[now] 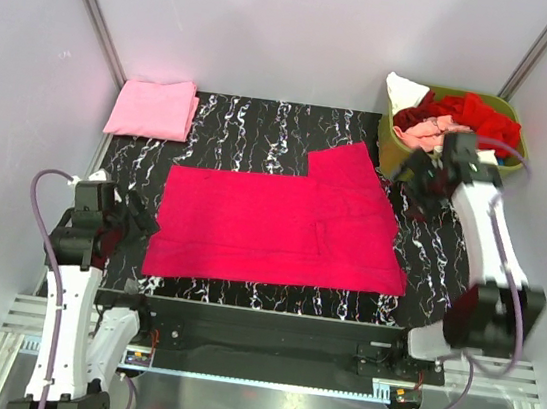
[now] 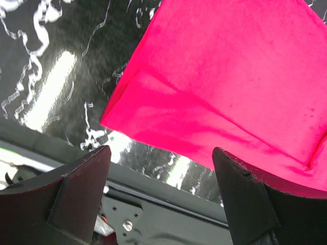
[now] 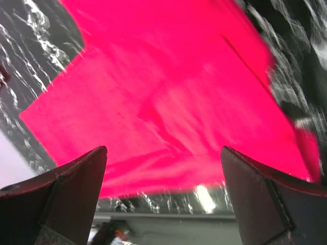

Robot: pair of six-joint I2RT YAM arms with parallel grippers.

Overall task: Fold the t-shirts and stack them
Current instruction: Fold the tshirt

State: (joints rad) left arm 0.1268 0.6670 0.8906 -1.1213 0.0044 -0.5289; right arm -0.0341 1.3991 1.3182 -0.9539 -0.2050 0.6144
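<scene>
Folding step: magenta t-shirt (image 1: 280,228) lies flat, partly folded; left gripper (image 1: 133,218) and right gripper (image 1: 422,182) agape, empty; next, each should pinch an edge

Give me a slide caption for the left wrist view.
Open left pincer poised at a corner of the magenta-pink t-shirt spread flat on the black marbled table.

Magenta t-shirt (image 1: 280,228) spread flat, centre; light pink t-shirt (image 1: 152,108) folded, far-left corner.
</scene>
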